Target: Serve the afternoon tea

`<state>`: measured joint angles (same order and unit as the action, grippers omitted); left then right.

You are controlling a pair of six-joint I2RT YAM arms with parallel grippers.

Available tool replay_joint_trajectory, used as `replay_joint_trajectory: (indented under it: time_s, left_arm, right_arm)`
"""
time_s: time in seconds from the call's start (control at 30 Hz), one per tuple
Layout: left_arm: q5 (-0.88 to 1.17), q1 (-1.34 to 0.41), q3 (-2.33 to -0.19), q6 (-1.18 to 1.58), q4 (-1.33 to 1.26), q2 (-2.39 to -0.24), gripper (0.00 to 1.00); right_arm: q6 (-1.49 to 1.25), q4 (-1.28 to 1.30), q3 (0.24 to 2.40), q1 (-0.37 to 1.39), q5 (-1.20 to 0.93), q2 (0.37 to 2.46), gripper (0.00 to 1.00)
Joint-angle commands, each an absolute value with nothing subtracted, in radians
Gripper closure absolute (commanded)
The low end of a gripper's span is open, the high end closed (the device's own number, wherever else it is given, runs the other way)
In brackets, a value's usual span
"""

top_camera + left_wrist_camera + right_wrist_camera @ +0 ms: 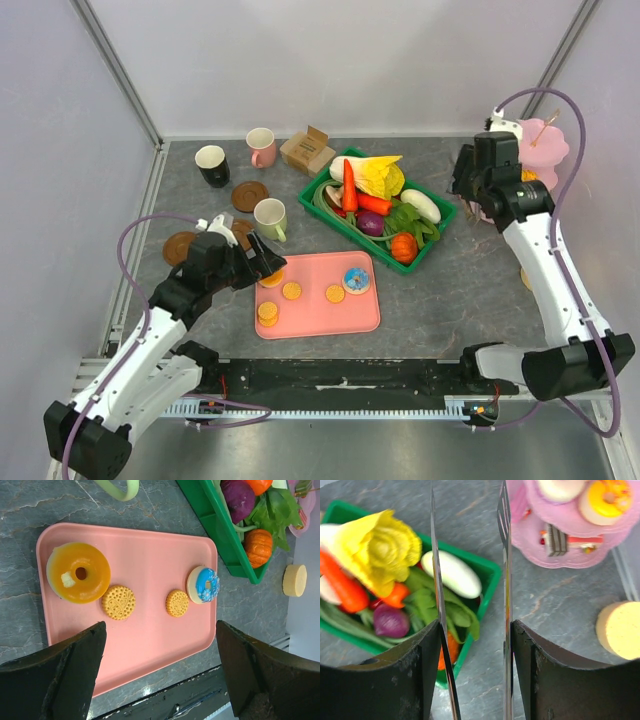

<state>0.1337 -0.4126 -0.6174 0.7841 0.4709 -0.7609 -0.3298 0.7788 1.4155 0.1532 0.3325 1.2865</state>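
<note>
A pink tray [315, 325] holds an orange donut [78, 572], a blue iced donut [203, 584] and round orange biscuits [118, 602]. My left gripper [160, 630] is open and empty, hovering over the tray's left part [262, 262]. My right gripper [475, 627] is part open around metal tongs [436, 580]. The two blades stand apart with nothing between them, between the green basket and a pink tiered stand [570, 530]. The stand carries a yellow donut [606, 500] and a striped cake slice [557, 540]. Black [212, 166], pink [262, 147] and pale-green [270, 219] mugs stand at the back left among brown coasters [250, 196].
A green basket [445, 218] of toy vegetables sits right of centre. A small cardboard box [307, 151] stands at the back. A pale yellow round piece [620, 630] lies on the table near the right wall. Walls close in on the left, back and right.
</note>
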Motion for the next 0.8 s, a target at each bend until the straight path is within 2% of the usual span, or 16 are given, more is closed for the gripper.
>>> replay_joint_trajectory:
  time_s: [0.0, 0.43, 0.6, 0.77]
  left_arm:
    - [0.146, -0.414, -0.638, 0.784, 0.479, -0.738, 0.04]
    - [0.106, -0.416, -0.660, 0.790, 0.583, -0.690, 0.04]
    - [0.115, -0.416, -0.652, 0.796, 0.591, -0.681, 0.04]
    - [0.120, -0.414, -0.646, 0.795, 0.595, -0.678, 0.04]
  right_arm:
    - [-0.333, 0.752, 1.401, 0.257, 0.276, 1.235, 0.36]
    - [-0.362, 0.686, 1.234, 0.541, 0.003, 1.115, 0.37]
    - [-0.406, 0.716, 1.167, 0.696, 0.017, 1.103, 0.37]
    - [-0.431, 0.836, 1.187, 0.856, 0.182, 1.156, 0.37]
